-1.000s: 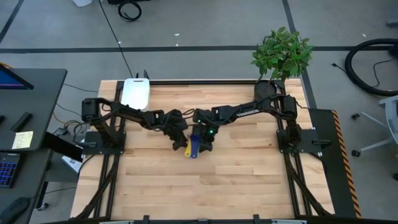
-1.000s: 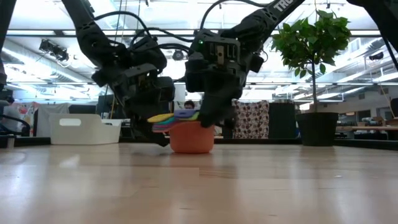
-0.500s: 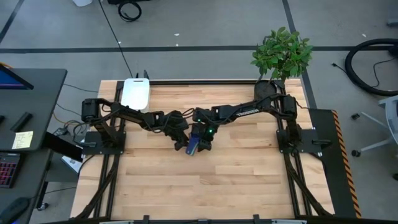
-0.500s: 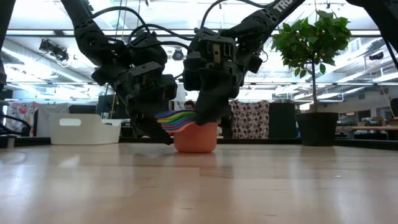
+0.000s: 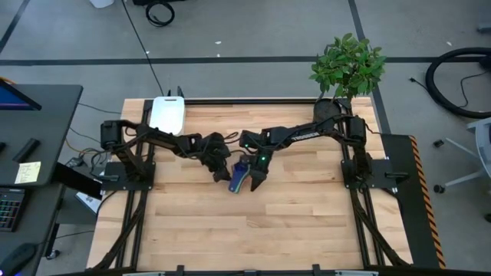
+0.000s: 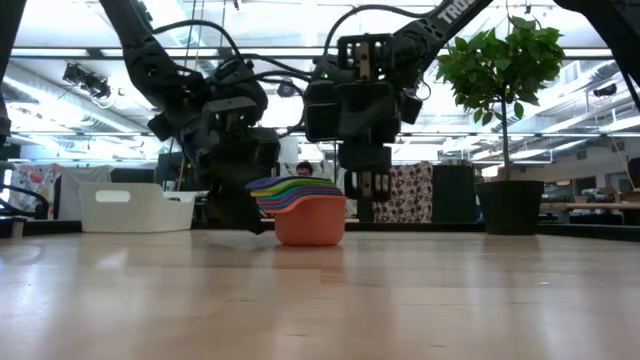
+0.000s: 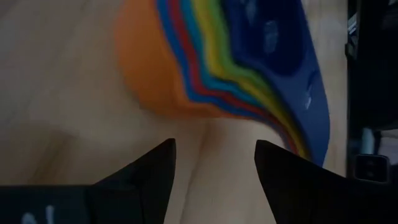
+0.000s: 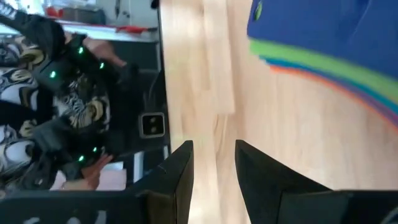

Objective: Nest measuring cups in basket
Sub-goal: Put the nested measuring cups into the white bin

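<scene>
The measuring cups stand nested in one stack on the table's middle, the orange bowl at the bottom on the wood and the dark blue cup on top. The handles fan out toward my left gripper. The stack also shows in the left wrist view and the right wrist view. My left gripper is open, low, just left of the handles, with bare table between its fingers. My right gripper is slightly open, tilted toward the near edge, just beside the stack. The white basket stands at the far left edge.
A dark pot with a green plant stands at the table's far right corner and also shows in the low view. Bare wood stretches from the stack to the near edge.
My right gripper, which leaned on the stack's top, has come off it, risen and moved a little toward the near edge. The upper cups, with a yellow handle sticking out before, have settled into the stack, which slid slightly along the table. My left gripper has barely moved.
</scene>
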Available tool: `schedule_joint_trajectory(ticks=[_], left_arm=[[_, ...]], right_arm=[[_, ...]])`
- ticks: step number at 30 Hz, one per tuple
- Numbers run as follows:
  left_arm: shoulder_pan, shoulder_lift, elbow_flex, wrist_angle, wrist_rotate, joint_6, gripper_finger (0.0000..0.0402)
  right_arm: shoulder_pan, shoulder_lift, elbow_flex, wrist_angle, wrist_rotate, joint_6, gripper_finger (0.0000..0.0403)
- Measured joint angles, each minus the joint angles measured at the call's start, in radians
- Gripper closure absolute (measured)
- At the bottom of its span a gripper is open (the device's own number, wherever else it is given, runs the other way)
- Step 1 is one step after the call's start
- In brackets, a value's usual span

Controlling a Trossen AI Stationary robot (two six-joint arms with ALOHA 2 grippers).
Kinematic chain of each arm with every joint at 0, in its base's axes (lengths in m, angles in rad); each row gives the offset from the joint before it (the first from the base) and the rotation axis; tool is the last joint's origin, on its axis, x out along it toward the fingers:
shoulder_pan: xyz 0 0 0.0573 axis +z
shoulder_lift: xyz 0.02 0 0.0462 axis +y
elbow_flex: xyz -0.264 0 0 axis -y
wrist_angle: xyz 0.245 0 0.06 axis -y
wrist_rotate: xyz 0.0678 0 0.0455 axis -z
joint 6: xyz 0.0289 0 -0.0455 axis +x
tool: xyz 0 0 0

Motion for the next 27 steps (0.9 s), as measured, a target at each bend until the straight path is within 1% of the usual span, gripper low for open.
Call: schedule_joint_trajectory(ticks=[3, 5, 7, 11, 13, 17, 22, 27], left_arm=[[0.041, -0.005, 0.0, -0.049, 0.042, -0.001, 0.0178], [0.075, -0.014, 0.0, -0.083, 0.09, 0.018, 0.0178], [0.112, -0.022, 0.0, -0.124, 0.175, 0.036, 0.0178], [0.185, -0.035, 0.0, -0.141, 0.402, 0.021, 0.0178], [0.202, -0.035, 0.0, -0.149, 0.46, -0.007, 0.0178], [0.181, -0.035, 0.0, -0.16, 0.481, -0.015, 0.0178], [0.126, -0.035, 0.0, -0.158, 0.395, -0.071, 0.0178], [0.115, -0.035, 0.0, -0.147, 0.388, -0.086, 0.0178]], right_arm=[[0.002, 0.0, 0.0, -0.058, -0.019, -0.06, 0.028], [0.007, 0.0, 0.0, -0.111, -0.021, -0.103, 0.0281], [0.013, 0.0, 0.0, -0.173, -0.016, -0.148, 0.0281], [0.021, 0.0, 0.0, -0.255, -0.029, -0.214, 0.028], [0.023, 0.0, 0.0, -0.271, -0.029, -0.234, 0.028], [0.024, 0.0, 0.0, -0.276, -0.03, -0.248, 0.0282], [0.024, 0.0, 0.0, -0.282, -0.032, -0.248, 0.0281], [0.024, 0.0, 0.0, -0.29, -0.036, -0.252, 0.0283]])
